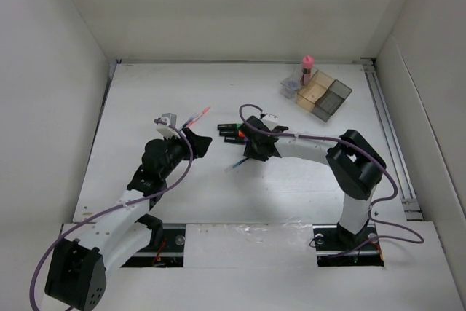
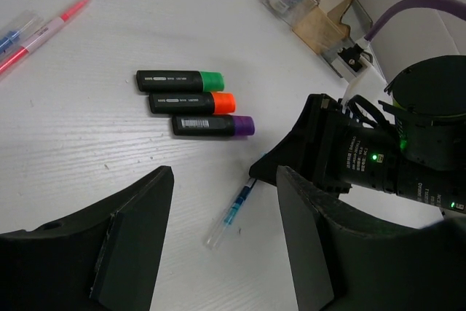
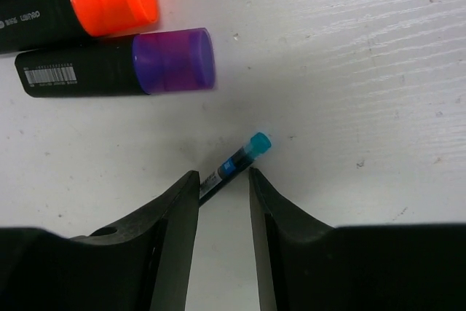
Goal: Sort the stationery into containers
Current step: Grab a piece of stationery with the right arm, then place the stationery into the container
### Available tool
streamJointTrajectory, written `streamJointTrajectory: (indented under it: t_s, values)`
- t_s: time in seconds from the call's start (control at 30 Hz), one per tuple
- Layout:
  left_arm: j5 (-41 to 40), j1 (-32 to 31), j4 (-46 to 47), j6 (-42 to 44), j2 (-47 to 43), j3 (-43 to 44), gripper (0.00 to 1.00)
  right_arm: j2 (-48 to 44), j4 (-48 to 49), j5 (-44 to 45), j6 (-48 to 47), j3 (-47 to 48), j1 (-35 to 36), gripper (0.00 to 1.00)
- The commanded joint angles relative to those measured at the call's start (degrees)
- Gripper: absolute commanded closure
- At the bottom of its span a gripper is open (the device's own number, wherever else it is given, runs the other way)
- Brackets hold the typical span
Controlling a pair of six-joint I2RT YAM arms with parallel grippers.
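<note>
The right gripper (image 3: pixel 224 180) is down at the white worktop (image 1: pixel 218 194), its two black fingers (image 3: pixel 171 238) parted and standing either side of a thin pen with a turquoise end (image 3: pixel 247 149). A gap shows between the pen and the right-hand finger, so it is straddled, not pinched. The pen's rear half is hidden under the gripper in the right wrist view. The left wrist view shows its clear far end (image 2: pixel 218 232) lying flat on the worktop.

Just beside it lie three short black markers (image 2: pixel 191 102) with green, orange and purple caps, side by side and touching. The right wrist view cuts off all but a sliver of the green one.

The left gripper (image 2: pixel 223 176) hangs released and empty near the markers. A thin pink-red pen (image 2: pixel 44 34) lies just beyond it, with a second pen beside it cut off by the frame edge.

The translucent divided plastic tray (image 1: pixel 336 100) sits at the far right. A pink-capped bottle (image 1: pixel 306 67) stands at its far corner, and I cannot tell whether it is inside a compartment. The contents of the clear compartment are too small to make out
</note>
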Motion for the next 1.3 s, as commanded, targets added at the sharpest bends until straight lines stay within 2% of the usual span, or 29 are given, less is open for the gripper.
streamJointTrajectory:
  t_s: [0.0, 0.2, 0.27, 0.4, 0.43, 0.5, 0.53, 0.63, 0.77, 0.9, 1.0, 1.03, 1.17, 1.23, 1.27]
  values:
    - [0.2, -0.3, 0.5, 0.3, -1.5, 2.4, 0.44, 0.4, -3.1, 3.8, 0.8, 1.7, 0.3, 0.60]
    - [-0.3, -0.9, 0.0, 0.3, -2.0, 2.4, 0.44, 0.9, -6.5, 7.0, 1.3, 1.1, 0.9, 0.74]
    - [-0.3, -0.9, 0.0, 0.3, -2.0, 2.4, 0.44, -0.1, -6.5, 7.0, 1.8, 0.3, 0.9, 0.74]
    - [-0.3, -0.9, 0.0, 0.3, -2.0, 2.4, 0.44, -0.1, -5.9, 7.0, 1.8, -0.4, 0.9, 0.63]
    - [-0.9, -0.9, -0.5, 0.3, -2.0, 2.4, 0.44, 0.5, -5.9, 7.0, 1.3, -0.4, 0.9, 0.64]
    - [-0.9, -0.9, -0.5, 0.3, -2.5, 2.4, 0.44, 0.5, -4.9, 6.3, 1.3, -0.4, 0.9, 0.73]
    - [-0.9, -0.9, -0.5, 0.3, -2.5, 2.4, 0.44, 0.5, -4.9, 6.3, 1.3, -0.9, 0.9, 0.82]
    - [-0.9, -0.9, -0.5, 0.3, -2.5, 2.4, 0.44, -0.7, -4.3, 6.3, 1.3, -0.9, 0.3, 0.92]
    - [-0.9, -0.9, -0.5, 0.3, -2.5, 2.4, 0.44, -5.4, -4.3, 7.4, 1.3, -1.4, -1.2, 0.96]
    - [-0.2, -0.9, 0.1, -0.2, -2.5, 2.4, 0.44, -11.7, -4.3, 8.0, -1.8, -0.2, -7.0, 0.96]
    - [-0.2, -0.9, 0.1, -0.2, -2.0, 2.4, 0.44, -14.5, -2.0, 6.4, -6.1, 2.8, -15.7, 0.94]
    - [-0.2, -0.9, 0.1, -0.2, -2.0, 2.4, 0.44, -14.5, -1.3, 5.0, -6.9, 4.0, -20.9, 0.94]
    - [0.3, -0.9, 0.1, -0.2, -2.0, 2.4, 0.44, -11.1, -0.5, 3.5, -9.6, 15.2, -30.8, 0.94]
    - [0.3, -0.9, 0.1, -0.2, -1.5, 2.4, 0.44, -6.9, -1.0, 3.5, -11.1, 19.4, -33.5, 0.94]
    - [0.3, -0.9, 0.1, -0.2, -1.5, 2.4, 0.44, -5.5, -2.3, 5.7, -11.1, 21.4, -35.7, 0.94]
